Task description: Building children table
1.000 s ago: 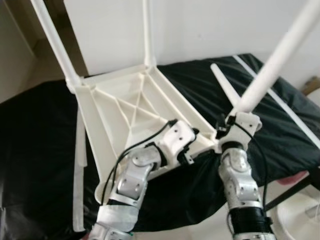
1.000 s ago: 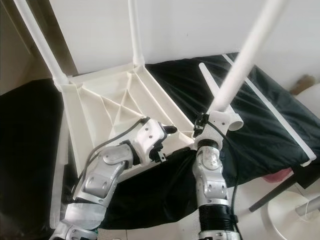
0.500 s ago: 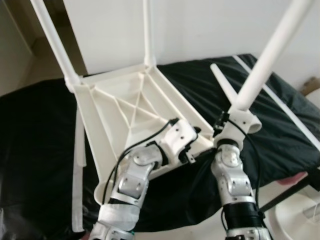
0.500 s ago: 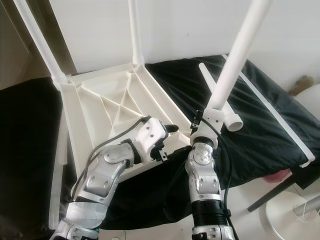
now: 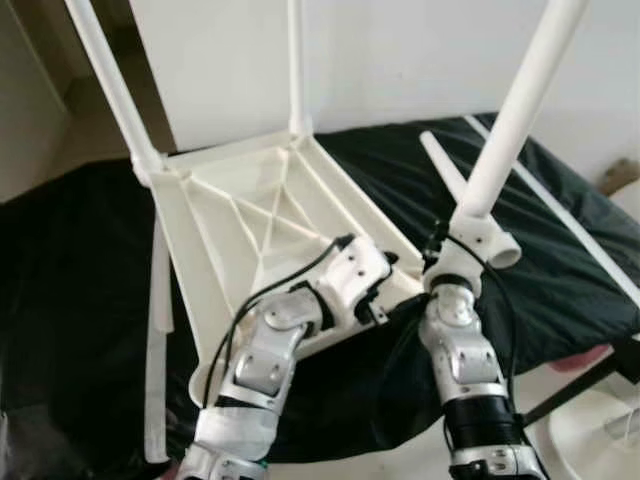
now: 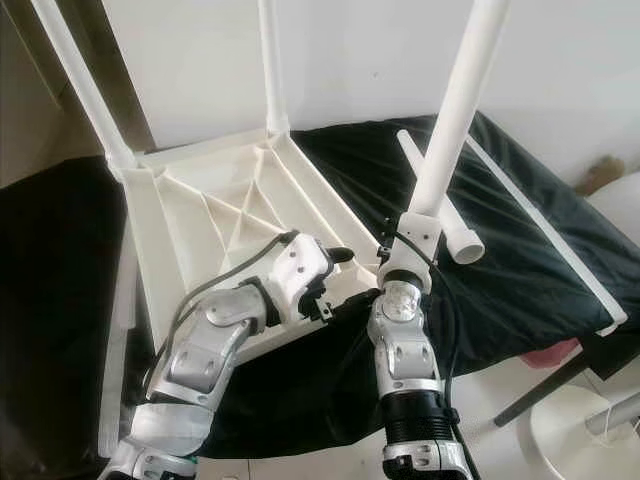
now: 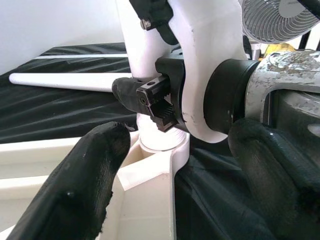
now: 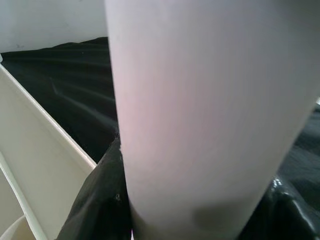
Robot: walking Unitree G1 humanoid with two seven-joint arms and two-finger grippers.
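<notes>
A white plastic table top [image 5: 250, 220] lies upside down on a black sheet [image 5: 70, 260], with two white legs [image 5: 105, 80] standing in its far corners. My right gripper [image 5: 452, 258] is shut on a third white leg [image 5: 510, 120]. It holds the leg nearly upright, with the lower end at the near right corner socket [image 7: 160, 145]. My left gripper [image 5: 385, 285] is open beside that corner; its fingers [image 7: 75, 190] straddle the table rim. In the right wrist view, the held leg [image 8: 210, 115] is close up beside the rim [image 8: 35, 150]. Another leg [image 6: 440, 215] lies loose on the sheet behind.
A long white strip [image 5: 157, 350] lies on the sheet left of the table top, and another [image 5: 570, 220] at the right. A white wall stands behind. A fan [image 7: 280, 20] is nearby, and a round white object [image 5: 600, 440] sits on the floor at the lower right.
My right gripper has swung the held leg to the left and more upright, bringing its lower end over the table's near right corner. The left arm has stayed put.
</notes>
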